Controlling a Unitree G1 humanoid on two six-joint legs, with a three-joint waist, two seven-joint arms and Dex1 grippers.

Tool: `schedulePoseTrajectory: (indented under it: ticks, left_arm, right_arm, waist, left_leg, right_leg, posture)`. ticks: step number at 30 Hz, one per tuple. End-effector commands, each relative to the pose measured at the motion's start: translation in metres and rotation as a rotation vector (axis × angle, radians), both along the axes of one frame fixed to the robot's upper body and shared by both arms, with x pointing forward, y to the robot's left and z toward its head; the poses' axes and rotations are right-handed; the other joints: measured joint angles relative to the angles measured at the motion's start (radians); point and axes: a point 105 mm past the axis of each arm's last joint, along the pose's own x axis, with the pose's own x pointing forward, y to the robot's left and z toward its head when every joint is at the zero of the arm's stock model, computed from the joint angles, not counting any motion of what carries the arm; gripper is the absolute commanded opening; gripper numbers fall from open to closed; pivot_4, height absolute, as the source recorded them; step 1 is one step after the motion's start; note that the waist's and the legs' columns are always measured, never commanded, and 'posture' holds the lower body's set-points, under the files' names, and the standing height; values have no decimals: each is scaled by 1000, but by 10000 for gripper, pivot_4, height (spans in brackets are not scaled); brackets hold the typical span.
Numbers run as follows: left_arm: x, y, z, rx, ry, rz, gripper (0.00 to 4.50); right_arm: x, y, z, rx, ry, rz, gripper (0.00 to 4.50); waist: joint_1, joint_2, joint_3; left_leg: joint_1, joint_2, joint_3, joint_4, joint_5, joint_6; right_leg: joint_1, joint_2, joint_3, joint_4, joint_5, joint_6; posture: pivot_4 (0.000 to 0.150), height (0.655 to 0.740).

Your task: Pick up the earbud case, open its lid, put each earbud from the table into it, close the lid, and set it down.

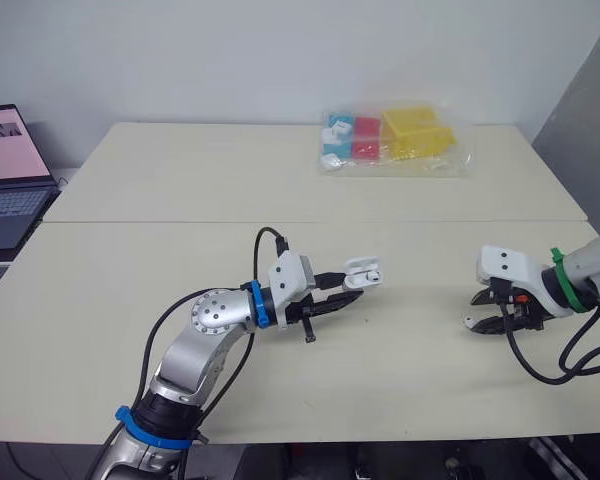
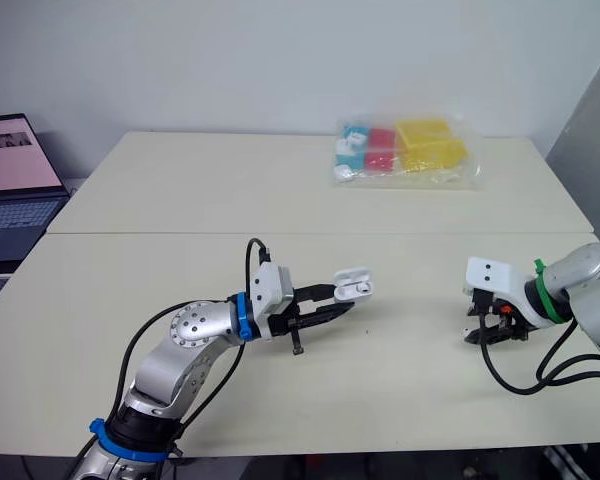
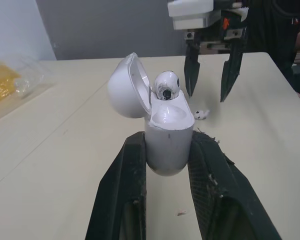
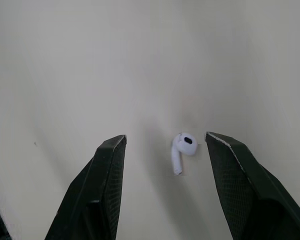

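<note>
My left gripper [image 1: 352, 288] is shut on the white earbud case [image 3: 168, 135], held just above the middle of the table [image 1: 180, 260]. The case lid [image 3: 126, 86] stands open, and one earbud [image 3: 166, 86] sits in the case with its head sticking up. A second white earbud [image 4: 182, 147] lies on the table to the right. My right gripper [image 4: 165, 136] hangs over it, open, with the earbud between its fingers and closer to one of them. The left wrist view also shows the right gripper [image 3: 207, 95] pointing down just above that earbud [image 3: 201, 114].
A clear plastic bag with blue, red and yellow boxes [image 1: 392, 140] lies at the far side of the table. An open laptop [image 1: 5, 170] stands off the table's left edge. A seam [image 1: 310, 221] runs across the tabletop.
</note>
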Motion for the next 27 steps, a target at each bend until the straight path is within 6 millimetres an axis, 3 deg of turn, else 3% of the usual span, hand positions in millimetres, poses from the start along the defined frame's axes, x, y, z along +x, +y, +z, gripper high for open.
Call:
schedulePoseTrajectory:
  ticks: [1,12,27]
  left_arm:
    - [-3,-7,8,-23,-45,-16,7837]
    - [-3,-17,3,-52,-58,-11,7837]
    - [-2,-22,0,-72,-59,8,7837]
  right_arm:
    - [5,-1,3,-45,-23,-50,25937]
    - [25,-8,-9,-247,-71,61,25937]
    - [25,4,-15,-255,-8,111,25937]
  waist:
    - [0,0,0]
    - [0,0,0]
    - [0,0,0]
  left_leg:
    - [0,0,0,0,0,0]
    - [-4,-1,0,0,0,0]
    - [-3,0,0,0,0,0]
  right_leg:
    - [0,0,0,0,0,0]
    - [-5,0,0,0,0,0]
    - [-5,1,0,1,0,0]
  posture:
    - [1500,7400]
    - [1500,7400]
    - [1500,7400]
